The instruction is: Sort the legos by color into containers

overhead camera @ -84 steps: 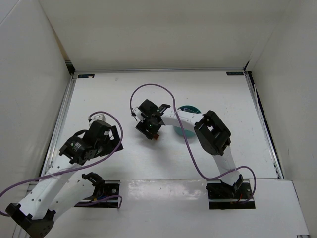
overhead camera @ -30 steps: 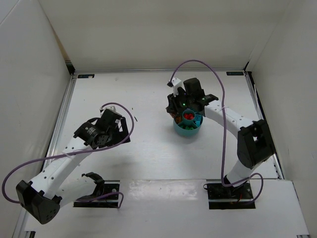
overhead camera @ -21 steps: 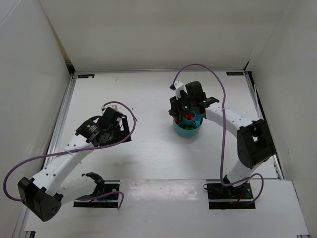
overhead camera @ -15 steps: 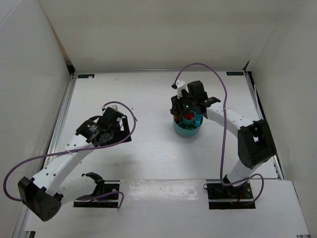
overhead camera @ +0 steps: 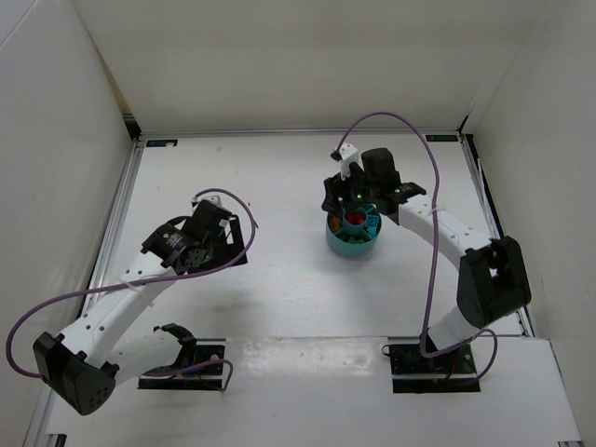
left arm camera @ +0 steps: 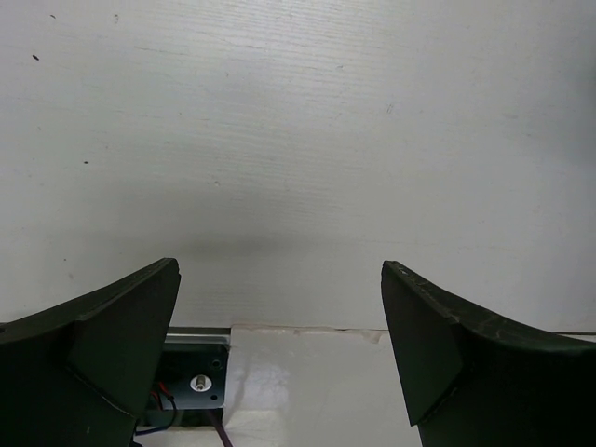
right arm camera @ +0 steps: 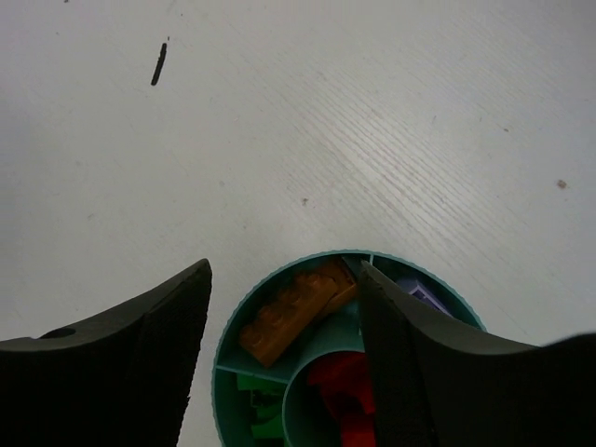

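Legos (right arm camera: 296, 312) lie in the teal bowl (overhead camera: 352, 246), which stands on the worktop (overhead camera: 279, 289) right of centre, under my right arm's fingers (right arm camera: 121, 358). Nearer the bases, on the other side, the left fingers (left arm camera: 102, 326) hang spread wide over bare worktop with nothing between them; a dark bracket (left arm camera: 196, 377) shows at the bottom edge of that view.

The right fingers are apart too, gripping nothing, one just left of the bowl and the other over its right part as the wrist camera sees it. The bowl's near part is cut off by that picture's lower edge. Red pieces (right arm camera: 343, 386) fill the central cup, though only partly in frame. Green ones (right arm camera: 256, 396) sit in a side compartment, cut off by the picture's lower edge. Farther on, orange bricks lie in their own compartment. Something purple (right arm camera: 419, 293) peeks out beside them, mostly behind the finger over the bowl; I cannot make out its shape. Beyond the rim, a small black mark (right arm camera: 159, 63) lies on the worktop.
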Robot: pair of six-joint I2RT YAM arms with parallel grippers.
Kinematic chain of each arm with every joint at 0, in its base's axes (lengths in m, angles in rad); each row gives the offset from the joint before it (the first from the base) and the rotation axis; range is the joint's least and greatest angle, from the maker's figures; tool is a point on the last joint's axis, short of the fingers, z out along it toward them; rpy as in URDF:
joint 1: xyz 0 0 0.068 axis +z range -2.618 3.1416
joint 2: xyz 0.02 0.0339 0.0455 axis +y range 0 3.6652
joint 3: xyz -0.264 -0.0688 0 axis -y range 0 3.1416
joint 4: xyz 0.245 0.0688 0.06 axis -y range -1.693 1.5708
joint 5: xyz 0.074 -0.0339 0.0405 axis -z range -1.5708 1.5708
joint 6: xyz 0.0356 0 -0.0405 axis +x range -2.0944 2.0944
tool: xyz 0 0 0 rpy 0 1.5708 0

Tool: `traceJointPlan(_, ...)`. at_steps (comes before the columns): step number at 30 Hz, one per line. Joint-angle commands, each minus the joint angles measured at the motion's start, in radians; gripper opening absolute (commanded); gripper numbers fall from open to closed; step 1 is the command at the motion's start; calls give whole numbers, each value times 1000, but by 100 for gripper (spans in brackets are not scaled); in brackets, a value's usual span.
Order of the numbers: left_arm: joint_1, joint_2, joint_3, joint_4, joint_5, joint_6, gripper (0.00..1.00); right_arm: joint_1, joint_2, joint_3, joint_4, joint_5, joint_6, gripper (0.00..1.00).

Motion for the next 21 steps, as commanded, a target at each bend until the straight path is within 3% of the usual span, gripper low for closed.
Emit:
traceJointPlan(1, 3, 1, 45, 16, 4, 7, 100, 8, -103, 20, 10, 28, 26, 68)
traceJointPlan(2, 3, 1, 44, 22, 7, 5, 100, 5, -116, 25, 10, 38, 35, 90)
traceJointPlan(8, 4, -4, 64, 28, 2, 7, 100, -85, -225, 69, -124, 91, 224, 90)
traceJointPlan(13, 6, -21, 78, 27, -33, 8, 100, -277, -326, 74, -306, 146, 379, 90)
traceJointPlan(14, 4, -27, 76, 42, -36, 13, 100, -365, -335, 63, -318, 128, 387, 90)
traceJointPlan(17, 6, -38, 73, 63, -56, 28, 100, -453, -392, 26, -351, 106, 408, 90)
traceJointPlan(21, 4, -44, 73, 77, -95, 40, 100, -507, -453, -17, -376, 138, 394, 90)
